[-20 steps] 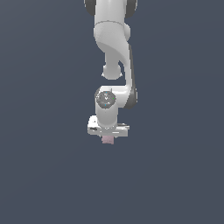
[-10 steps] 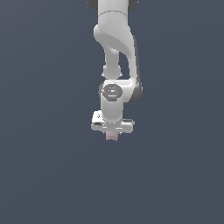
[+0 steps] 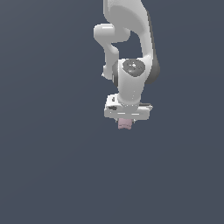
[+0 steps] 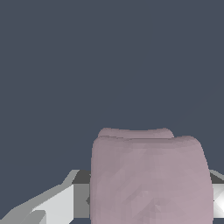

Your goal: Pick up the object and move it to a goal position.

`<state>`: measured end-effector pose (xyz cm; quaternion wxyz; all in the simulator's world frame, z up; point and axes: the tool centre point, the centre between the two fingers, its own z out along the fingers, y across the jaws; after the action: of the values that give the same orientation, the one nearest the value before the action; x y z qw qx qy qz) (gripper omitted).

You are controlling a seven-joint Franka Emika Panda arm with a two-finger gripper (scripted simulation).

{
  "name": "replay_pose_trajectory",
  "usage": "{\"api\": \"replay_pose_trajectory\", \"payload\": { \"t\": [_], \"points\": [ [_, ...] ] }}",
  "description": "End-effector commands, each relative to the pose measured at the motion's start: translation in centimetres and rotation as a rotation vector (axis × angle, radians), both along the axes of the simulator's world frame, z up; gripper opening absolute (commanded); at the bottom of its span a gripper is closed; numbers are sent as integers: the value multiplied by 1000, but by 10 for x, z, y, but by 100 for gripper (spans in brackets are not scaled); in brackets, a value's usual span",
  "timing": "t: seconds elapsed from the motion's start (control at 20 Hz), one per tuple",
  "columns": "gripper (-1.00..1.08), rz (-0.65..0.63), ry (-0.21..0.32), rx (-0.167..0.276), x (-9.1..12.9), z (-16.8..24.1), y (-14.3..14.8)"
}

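Exterior view: the white arm (image 3: 131, 48) enters from the top edge, where its upper links are cut off, and points straight down. Its end effector (image 3: 125, 124) is mostly hidden by the wide, flat palm bar above it, so the fingers cannot be made out separately. Only the lower part of the object (image 3: 125, 124) shows, a small pale pink block protruding directly beneath the palm bar, centred and much narrower than it. The end effector is clenched on the object, which hangs against a uniform dark grey-blue background; no support surface can be distinguished. Wrist view: the object (image 4: 148, 179) fills the near field, matte, roughly cubic, with rounded edges and a faintly mottled face; its lower portion is cut off by the frame. Grey and white finger parts (image 4: 57, 205) flank it on both sides, only partly visible.
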<state>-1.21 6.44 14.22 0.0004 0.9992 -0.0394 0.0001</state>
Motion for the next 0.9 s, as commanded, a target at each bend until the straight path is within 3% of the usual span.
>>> {"api": "replay_pose_trajectory", "payload": {
  "t": [0.0, 0.85],
  "points": [
    [-100, 0, -1, 0, -8, 25, 20],
    [-100, 0, 0, -1, -50, 172, 143]
  ]
}}
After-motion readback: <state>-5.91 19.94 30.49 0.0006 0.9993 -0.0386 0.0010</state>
